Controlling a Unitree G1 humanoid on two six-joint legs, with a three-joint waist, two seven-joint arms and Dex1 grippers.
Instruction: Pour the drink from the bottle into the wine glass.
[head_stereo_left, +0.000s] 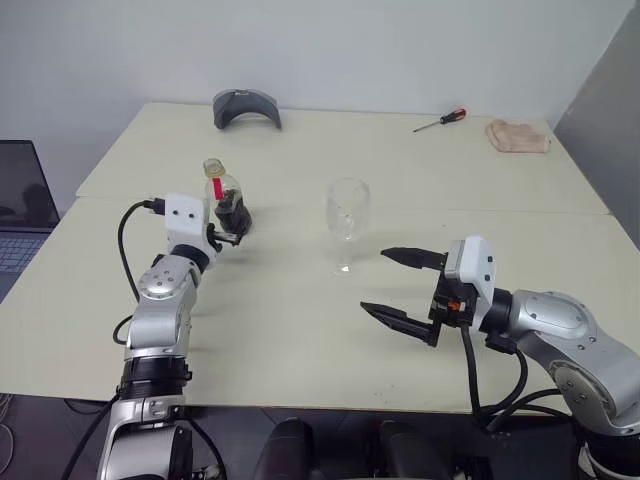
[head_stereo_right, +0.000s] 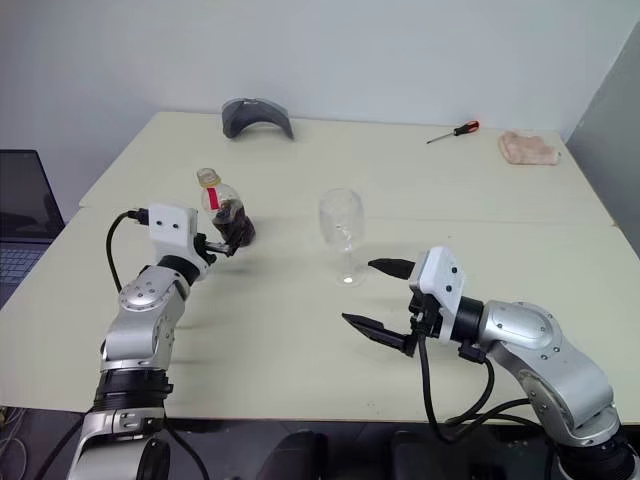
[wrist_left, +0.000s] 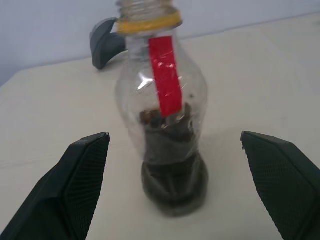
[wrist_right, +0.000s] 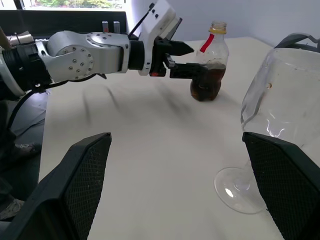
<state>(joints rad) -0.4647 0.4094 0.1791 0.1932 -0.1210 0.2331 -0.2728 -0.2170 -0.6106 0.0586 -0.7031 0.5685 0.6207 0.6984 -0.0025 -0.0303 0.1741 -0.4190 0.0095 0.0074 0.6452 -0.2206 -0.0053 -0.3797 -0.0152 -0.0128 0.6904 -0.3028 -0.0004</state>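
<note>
On the bench (head_stereo_left: 300, 330): one bottle (head_stereo_left: 226, 199), one wine glass (head_stereo_left: 347, 216), standing well apart.
Far edge: one grey curved object (head_stereo_left: 246, 106), one screwdriver (head_stereo_left: 440, 121), one cloth (head_stereo_left: 517, 136).
Left gripper (wrist_left: 165, 185): wide open just short of the bottle, not touching.
Right gripper (head_stereo_left: 396, 287): wide open, empty, near the glass.
Drink (wrist_left: 172, 165): low in the bottle.

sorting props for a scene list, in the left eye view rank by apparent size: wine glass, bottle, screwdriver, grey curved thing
1. Clear stemmed wine glass
2. Squat clear plastic bottle with yellow neck ring
3. Grey curved object, close to the bottle; it lies farther back, so unsure
4. Red-handled screwdriver
</note>
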